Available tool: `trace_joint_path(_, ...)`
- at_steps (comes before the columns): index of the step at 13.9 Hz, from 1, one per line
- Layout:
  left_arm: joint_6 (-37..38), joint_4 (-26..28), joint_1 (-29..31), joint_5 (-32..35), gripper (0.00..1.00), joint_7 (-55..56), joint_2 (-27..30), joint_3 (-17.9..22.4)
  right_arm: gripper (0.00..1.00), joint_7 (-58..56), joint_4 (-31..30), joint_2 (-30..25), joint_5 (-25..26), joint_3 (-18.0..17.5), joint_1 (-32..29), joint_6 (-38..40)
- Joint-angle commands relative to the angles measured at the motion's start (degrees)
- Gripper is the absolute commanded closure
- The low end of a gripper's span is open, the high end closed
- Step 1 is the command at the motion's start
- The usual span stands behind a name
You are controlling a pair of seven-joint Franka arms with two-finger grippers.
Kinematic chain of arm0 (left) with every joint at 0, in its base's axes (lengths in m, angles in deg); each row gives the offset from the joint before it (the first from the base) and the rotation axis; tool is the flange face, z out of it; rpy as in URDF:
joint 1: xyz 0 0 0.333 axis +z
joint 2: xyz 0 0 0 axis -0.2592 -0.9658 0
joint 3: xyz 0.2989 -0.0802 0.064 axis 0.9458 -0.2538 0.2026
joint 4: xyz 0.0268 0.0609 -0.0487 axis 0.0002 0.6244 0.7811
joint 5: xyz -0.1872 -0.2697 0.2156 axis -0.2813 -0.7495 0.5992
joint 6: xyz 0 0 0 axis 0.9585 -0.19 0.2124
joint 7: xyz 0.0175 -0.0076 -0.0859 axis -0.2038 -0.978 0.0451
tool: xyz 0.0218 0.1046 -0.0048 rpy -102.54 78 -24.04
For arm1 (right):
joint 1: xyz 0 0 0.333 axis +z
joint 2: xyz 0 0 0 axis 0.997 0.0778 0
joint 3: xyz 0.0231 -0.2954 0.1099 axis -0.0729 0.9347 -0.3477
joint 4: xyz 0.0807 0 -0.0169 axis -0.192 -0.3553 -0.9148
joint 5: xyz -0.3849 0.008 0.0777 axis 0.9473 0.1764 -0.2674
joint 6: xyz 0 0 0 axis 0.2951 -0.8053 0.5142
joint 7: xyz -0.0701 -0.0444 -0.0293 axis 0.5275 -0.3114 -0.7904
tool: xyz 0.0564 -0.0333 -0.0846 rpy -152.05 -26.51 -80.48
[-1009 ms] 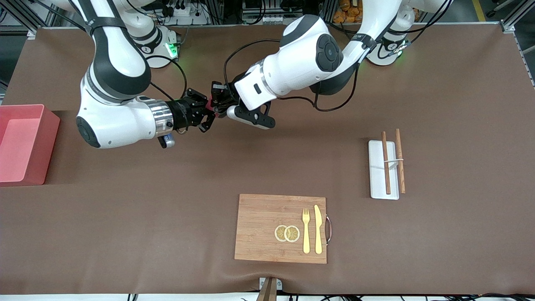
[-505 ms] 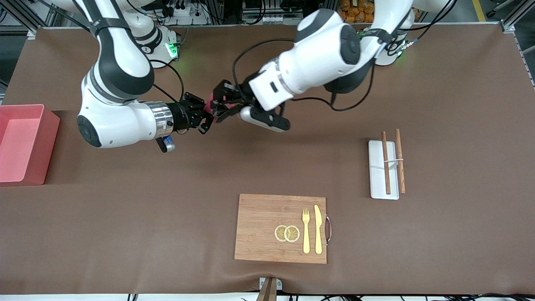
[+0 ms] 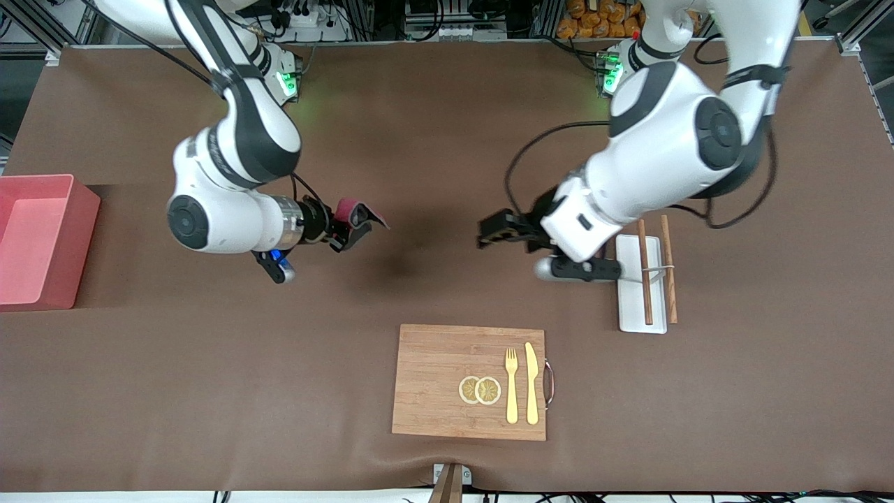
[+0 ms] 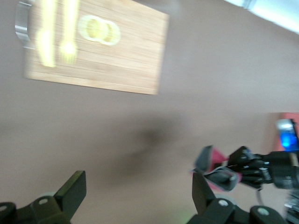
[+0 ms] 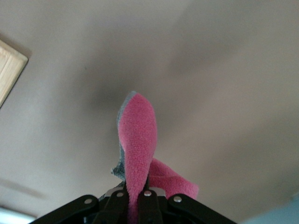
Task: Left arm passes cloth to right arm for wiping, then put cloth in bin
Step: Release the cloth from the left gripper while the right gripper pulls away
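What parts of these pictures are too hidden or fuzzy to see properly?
- Bin: front view, cut off by the picture's edge.
- Cloth: right wrist view, its pinched end is hidden between the right gripper fingers.
- Fork and knife on the cutting board: left wrist view, smeared into yellow streaks.
- Left gripper: left wrist view, cut off by the picture's edge.

Right gripper [image 5: 137, 201] clamped tight on the cloth [image 5: 138, 140], up in the air over bare brown table [image 5: 224, 70]. Pink fleece fold sticking out from the black fingers [image 5: 114, 201], grey backing along one edge, second flap drooping beside it. Corner of wooden board [image 5: 8, 70] at frame edge. Dark shadow on tabletop.
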Motion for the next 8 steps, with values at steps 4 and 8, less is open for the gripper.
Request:
trace_joint_path(4, 15.4, 1.39, 5.96, 15.39, 0.0, -0.07, 6.64, -0.22, 1.0, -19.83, -12.93, 3.08, 1.3, 0.47, -3.01, -18.72)
trace_joint_path(8, 21.48, 4.18, 12.19, 16.64, 0.0, -4.61, 13.46, -0.31, 1.0, -47.17, -14.62, 3.17, 4.78, 1.08, -17.33, -16.37)
